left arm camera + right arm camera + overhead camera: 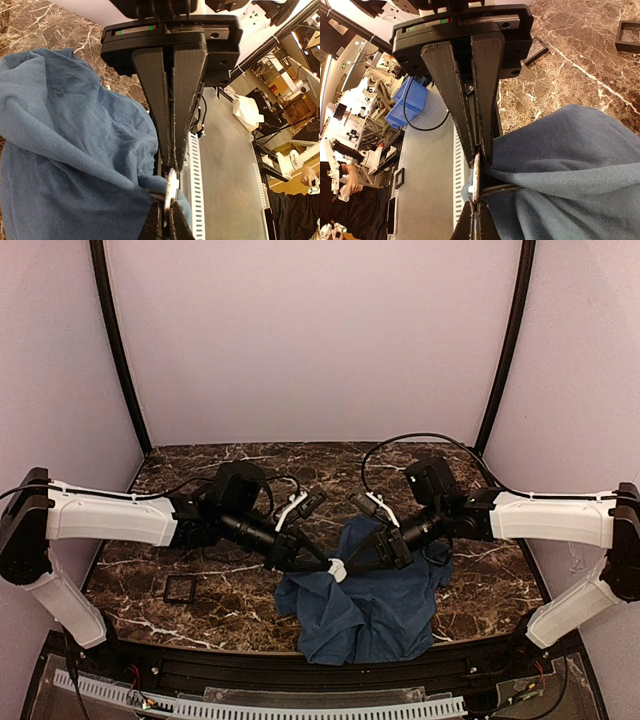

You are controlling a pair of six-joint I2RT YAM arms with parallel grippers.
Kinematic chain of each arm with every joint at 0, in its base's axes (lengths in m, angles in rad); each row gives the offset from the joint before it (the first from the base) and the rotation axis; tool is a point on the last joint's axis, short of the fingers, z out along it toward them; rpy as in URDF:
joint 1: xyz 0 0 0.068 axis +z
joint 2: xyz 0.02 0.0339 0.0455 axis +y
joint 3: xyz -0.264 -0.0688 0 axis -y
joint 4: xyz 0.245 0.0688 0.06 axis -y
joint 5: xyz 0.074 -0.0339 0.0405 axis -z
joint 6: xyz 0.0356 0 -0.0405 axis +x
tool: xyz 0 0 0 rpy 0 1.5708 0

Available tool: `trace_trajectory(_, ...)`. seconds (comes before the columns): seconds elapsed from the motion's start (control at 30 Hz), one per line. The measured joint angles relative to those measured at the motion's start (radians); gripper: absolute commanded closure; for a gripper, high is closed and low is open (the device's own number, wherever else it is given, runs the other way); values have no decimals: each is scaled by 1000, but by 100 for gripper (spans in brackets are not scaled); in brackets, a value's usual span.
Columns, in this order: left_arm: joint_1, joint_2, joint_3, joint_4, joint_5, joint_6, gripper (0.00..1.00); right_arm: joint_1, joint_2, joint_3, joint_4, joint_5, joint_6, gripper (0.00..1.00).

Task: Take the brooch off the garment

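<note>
Two grippers meet over a blue cloth on a stone desk.
The desk point(200, 465) is dark brown with thin white lines. The soft, crumpled blue cloth point(375, 610) lies at its front edge. The left gripper point(322, 562) is squeezed tight on the tiny pale brooch point(171, 184) at the cloth's top. The right gripper point(355, 562) pinches the cloth just beside it. A small black square tray point(181, 579) sits well apart, on the left.

Black square tray point(182, 588) on marble table point(490, 585).

Occlusion: brooch point(171, 187) largely hidden.
Only a thin pale edge is showing past the left pincer point(172, 169); garment point(65, 165) is running off the lower frame.
</note>
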Motion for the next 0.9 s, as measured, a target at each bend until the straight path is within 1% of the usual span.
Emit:
trace_trajectory(0.1, 0, 0, -9, 23, -3, -11, 99, -3, 0, 0, 17, 16, 11, 55)
trace_trajectory(0.13, -1, 0, -16, 34, -8, -19, 99, -4, 0, 0, 29, 22, 23, 48)
trace_trajectory(0.2, -1, -5, -36, 64, -24, -37, 99, -7, -5, -5, 60, 37, 47, 37)
trace_trajectory(0.27, -2, -20, -70, 108, -53, -66, 99, -13, -23, -21, 105, 59, 65, 31)
trace_trajectory(0.4, -2, -58, -137, 222, -126, -139, 99, -24, -87, -77, 209, 129, 136, 24)
trace_trajectory(0.53, -2, -86, -188, 369, -225, -226, 99, -25, -167, -151, 357, 220, 236, 23)
trace_trajectory(0.63, -2, -92, -214, 486, -291, -290, 99, -14, -215, -211, 477, 301, 314, 24)
trace_trajectory(0.73, -2, -93, -230, 584, -339, -343, 99, 14, -220, -228, 553, 369, 360, 26)
trace_trajectory(0.9, -2, -96, -235, 659, -367, -384, 99, 47, -196, -232, 665, 412, 408, 29)
